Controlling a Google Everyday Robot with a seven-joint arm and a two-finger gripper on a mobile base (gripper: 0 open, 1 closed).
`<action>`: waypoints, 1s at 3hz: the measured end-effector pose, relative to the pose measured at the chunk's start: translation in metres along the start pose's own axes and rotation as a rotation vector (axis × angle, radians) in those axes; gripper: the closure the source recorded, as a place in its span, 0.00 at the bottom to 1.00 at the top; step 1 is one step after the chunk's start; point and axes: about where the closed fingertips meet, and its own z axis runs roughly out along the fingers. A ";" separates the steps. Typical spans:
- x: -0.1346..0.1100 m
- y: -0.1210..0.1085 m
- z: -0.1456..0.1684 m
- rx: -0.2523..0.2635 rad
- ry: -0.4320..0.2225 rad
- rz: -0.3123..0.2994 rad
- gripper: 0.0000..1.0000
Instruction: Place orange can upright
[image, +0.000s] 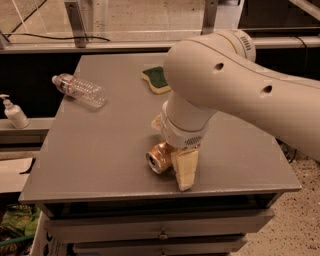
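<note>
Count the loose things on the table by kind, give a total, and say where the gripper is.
Can: 1, the orange can, lying on its side
Bottle: 1, the plastic bottle, also lying down
Sponge: 1, the green sponge
Total: 3
The gripper is down at the can, near the front edge of the table.

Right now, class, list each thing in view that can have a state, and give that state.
Can: lying on its side near the front edge of the table.
Bottle: lying on its side.
Soap dispenser: standing upright.
Sponge: flat, partly hidden by the arm.
Gripper: down at the can.
</note>
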 end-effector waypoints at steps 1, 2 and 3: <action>0.005 -0.006 0.000 -0.003 0.023 0.021 0.39; 0.005 -0.008 -0.005 -0.003 0.025 0.023 0.62; 0.004 -0.009 -0.010 -0.003 0.025 0.023 0.86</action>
